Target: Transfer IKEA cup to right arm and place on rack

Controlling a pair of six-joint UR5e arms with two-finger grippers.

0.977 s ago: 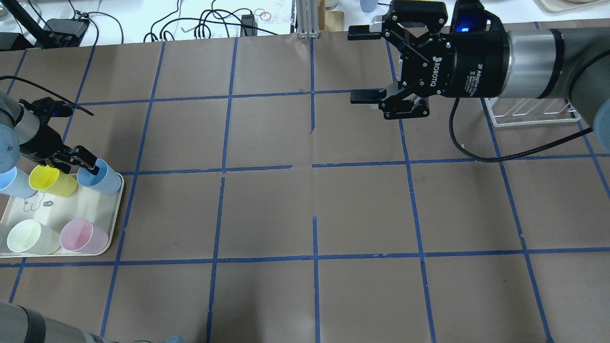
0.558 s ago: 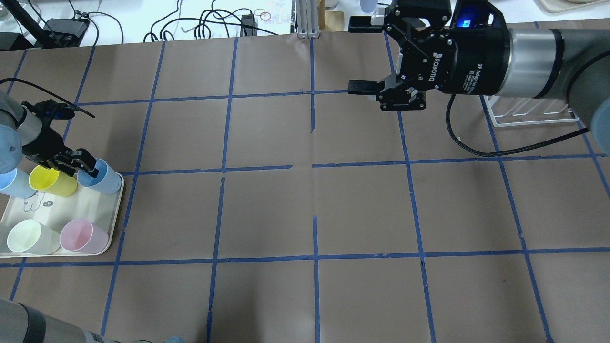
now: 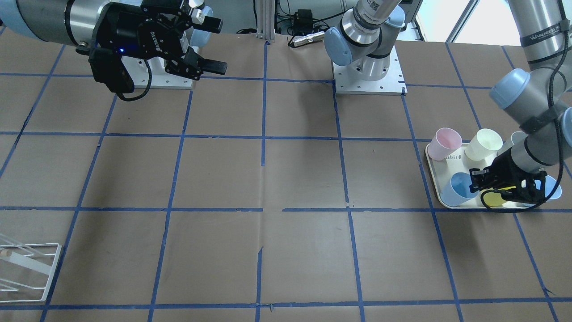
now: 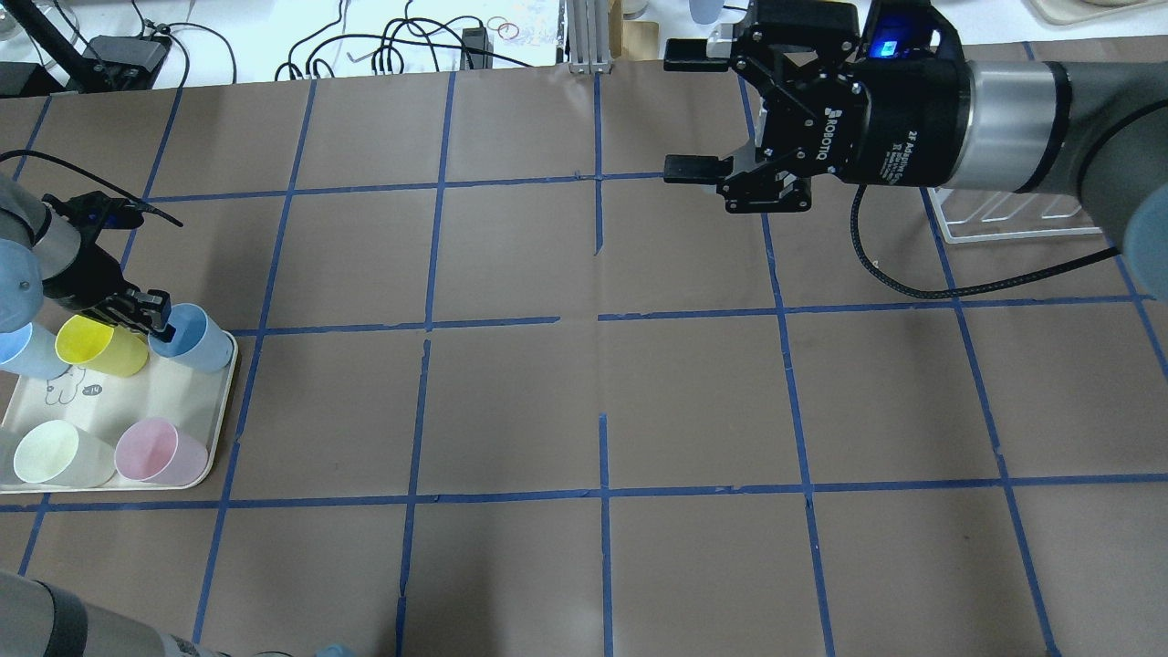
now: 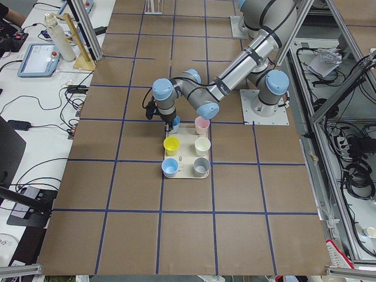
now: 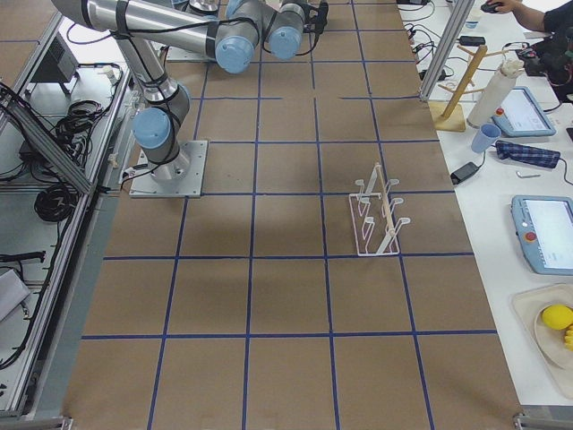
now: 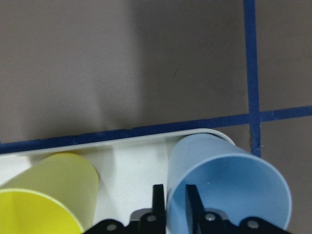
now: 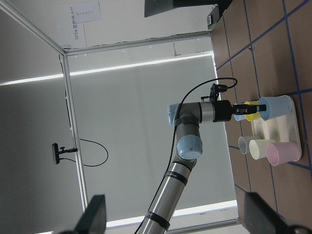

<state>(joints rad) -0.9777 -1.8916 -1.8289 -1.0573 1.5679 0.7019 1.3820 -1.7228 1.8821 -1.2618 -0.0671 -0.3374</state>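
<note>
Left gripper point(image 4: 155, 317) pinched shut on IKEA cup point(image 4: 196, 339) wall, one finger inside the rim | cup stands at the 1 o'clock corner of tray point(image 4: 224, 411), apparently not yet lifted | handover and racking outstanding | right gripper point(image 4: 684, 109) wide open, empty, aloft | rack point(image 6: 376, 219) at table's 2 o'clock from the robot's side | yellow cup point(image 4: 91, 345) just beside at 9 o'clock, a likely snag.

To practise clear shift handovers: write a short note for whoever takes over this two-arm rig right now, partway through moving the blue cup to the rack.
Left gripper: shut on the IKEA cup, one finger inside the rim, one outside; cup stands on the tray beside the yellow cup.
Right gripper: open, empty, raised over the table.
Rack: on the robot's right, no cup on it.
Done: grasp. Left: lift, hand-over, placing on rack.
</note>
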